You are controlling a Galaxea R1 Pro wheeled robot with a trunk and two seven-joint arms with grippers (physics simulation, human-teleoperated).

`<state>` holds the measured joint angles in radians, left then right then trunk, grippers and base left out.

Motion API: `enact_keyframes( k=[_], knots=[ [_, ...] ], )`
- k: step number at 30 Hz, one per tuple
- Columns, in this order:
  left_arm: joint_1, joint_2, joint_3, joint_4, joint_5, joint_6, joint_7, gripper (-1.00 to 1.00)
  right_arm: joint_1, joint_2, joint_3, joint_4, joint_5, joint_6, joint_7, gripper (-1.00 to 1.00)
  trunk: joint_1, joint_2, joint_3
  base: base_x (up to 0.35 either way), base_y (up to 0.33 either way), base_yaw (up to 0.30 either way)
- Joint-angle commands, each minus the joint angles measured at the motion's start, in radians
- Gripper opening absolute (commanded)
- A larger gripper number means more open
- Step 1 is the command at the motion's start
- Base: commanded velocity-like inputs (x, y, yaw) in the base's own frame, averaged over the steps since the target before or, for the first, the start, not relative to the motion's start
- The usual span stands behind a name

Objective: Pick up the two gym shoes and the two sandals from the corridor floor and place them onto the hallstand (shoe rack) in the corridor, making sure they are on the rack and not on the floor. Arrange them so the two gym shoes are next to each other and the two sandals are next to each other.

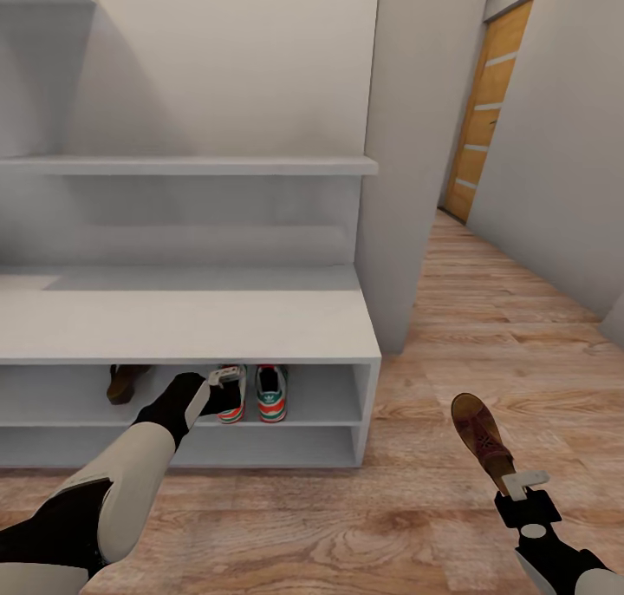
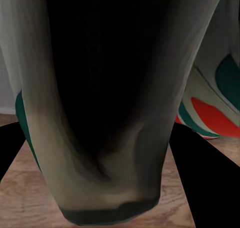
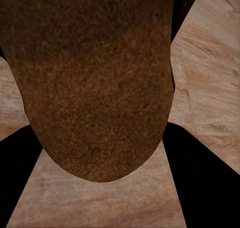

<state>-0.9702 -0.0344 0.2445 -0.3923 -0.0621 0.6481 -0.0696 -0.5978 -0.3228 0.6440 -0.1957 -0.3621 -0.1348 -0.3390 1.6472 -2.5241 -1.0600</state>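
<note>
Your right gripper (image 1: 513, 480), lower right of the frame, is clamped on a brown sandal (image 1: 479, 436) held above the corridor floor (image 1: 485, 335); not yet racked.
Hallstand (image 1: 186, 322), left half of the frame: upper compartment holds the other sandal (image 1: 126, 382) at left and two gym shoes (image 1: 270, 394) side by side.
Left gripper (image 1: 218, 386) grips the left shoe (image 2: 100, 113); you've yet to release it.

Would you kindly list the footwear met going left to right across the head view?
Brown leather sandal on the shelf → white gym shoe at the left gripper → second white gym shoe with teal stripes → brown sandal held by the right gripper.
</note>
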Motion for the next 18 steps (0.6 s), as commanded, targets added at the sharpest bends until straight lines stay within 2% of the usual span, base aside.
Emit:
enact_keyframes(
  k=[1,18],
  knots=[
    [-0.001,-0.001,0.007,-0.002,-0.007,0.005,-0.006,-1.00,0.000,0.000,0.008,-0.001,-0.011,-0.003,-0.003,-1.00,0.000,0.000,-0.001,0.030,0.000,0.000],
    [-0.001,-0.001,0.007,0.025,-0.007,0.003,-0.006,-1.00,0.000,0.001,0.008,-0.001,-0.011,-0.003,-0.003,-1.00,0.000,0.000,-0.001,0.004,0.000,0.000]
  ],
)
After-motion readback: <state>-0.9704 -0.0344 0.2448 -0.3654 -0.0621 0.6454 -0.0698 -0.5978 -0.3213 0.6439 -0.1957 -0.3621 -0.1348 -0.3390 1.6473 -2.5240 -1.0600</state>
